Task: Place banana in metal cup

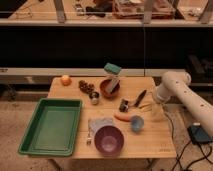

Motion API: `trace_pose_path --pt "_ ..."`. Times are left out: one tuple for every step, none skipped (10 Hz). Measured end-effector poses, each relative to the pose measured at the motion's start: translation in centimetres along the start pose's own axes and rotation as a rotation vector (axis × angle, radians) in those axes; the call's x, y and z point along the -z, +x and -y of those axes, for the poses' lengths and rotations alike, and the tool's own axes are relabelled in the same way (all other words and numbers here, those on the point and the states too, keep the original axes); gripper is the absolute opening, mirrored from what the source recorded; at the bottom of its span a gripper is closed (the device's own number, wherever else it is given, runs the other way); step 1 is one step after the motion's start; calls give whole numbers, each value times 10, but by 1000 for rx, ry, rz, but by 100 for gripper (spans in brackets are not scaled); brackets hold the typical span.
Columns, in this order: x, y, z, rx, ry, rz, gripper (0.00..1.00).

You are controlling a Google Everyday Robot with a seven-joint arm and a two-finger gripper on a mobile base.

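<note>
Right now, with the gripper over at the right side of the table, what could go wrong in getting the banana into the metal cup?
The gripper hangs at the right edge of the table, next to the banana, which lies close by the black-handled tool: a grasp may catch the tool instead. The metal cup stands across the table, past the brown bowl; the carry could clip it. The cup is tiny, so the banana may tip it.

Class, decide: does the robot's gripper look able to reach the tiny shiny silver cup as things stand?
Probably yes, from above. The gripper hangs at the table's right side; the silver cup stands uncovered near the middle. A dark holder with a black-handled tool sits between.
</note>
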Motion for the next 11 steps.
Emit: trace_pose_path --pt "-11 2 -2 -2 -11 -3 80" --pt "-26 8 -6 -9 -26 -6 80" --pt "-35 12 -8 -12 -41 -15 78" --pt "-42 13 -9 -15 -59 -27 73" --pt "-50 10 -9 -20 -79 -32 62" --pt "-51 10 -10 -26 -81 -28 53" --pt "-49 11 -10 -27 -83 -30 44" --pt "-45 12 -10 -26 -84 -34 32" --pt "-42 11 -9 -25 -84 -35 22" --pt "-39 12 -10 -26 -84 -36 11" --pt "-38 13 -10 -28 -84 -36 5"
